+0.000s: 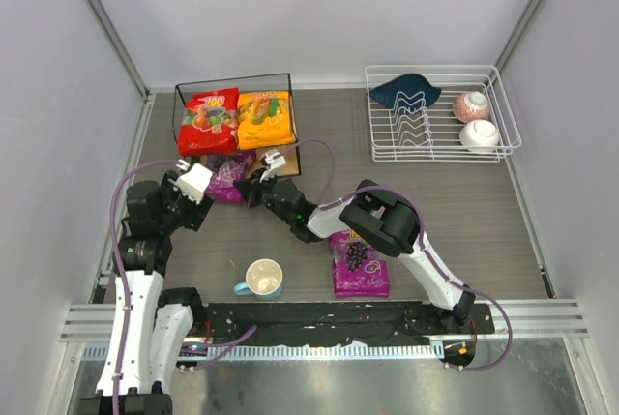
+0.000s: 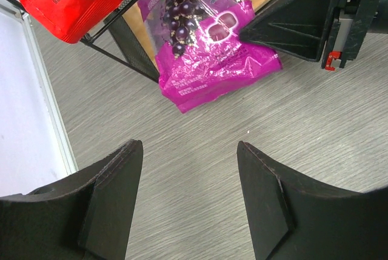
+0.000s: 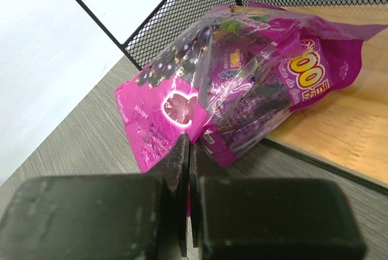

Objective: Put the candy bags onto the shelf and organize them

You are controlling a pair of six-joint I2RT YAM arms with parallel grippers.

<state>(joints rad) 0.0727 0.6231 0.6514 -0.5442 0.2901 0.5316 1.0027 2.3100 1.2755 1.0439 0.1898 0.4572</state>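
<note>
Clearly the purple candy bag, half on the shelf's lower board at the tips of the right gripper's closed fingers, looks light, crinkly, slippery; best pinched at its near sealed edge.

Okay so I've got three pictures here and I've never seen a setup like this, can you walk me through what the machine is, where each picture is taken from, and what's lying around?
These are two robot arms bolted at the near edge of a table. The overhead picture shows both; the other two come from cameras on each wrist, looking past the fingers.

A small shelf holds a red candy bag and an orange candy bag on top. A purple candy bag lies half on the lower board, half on the table. The right gripper is shut with its tips at that bag's edge; whether it pinches the plastic, I cannot tell. The left gripper is open and empty.

Also there: a second purple bag, a mug, and a white wire rack with two bowls and a dark cloth.
</note>
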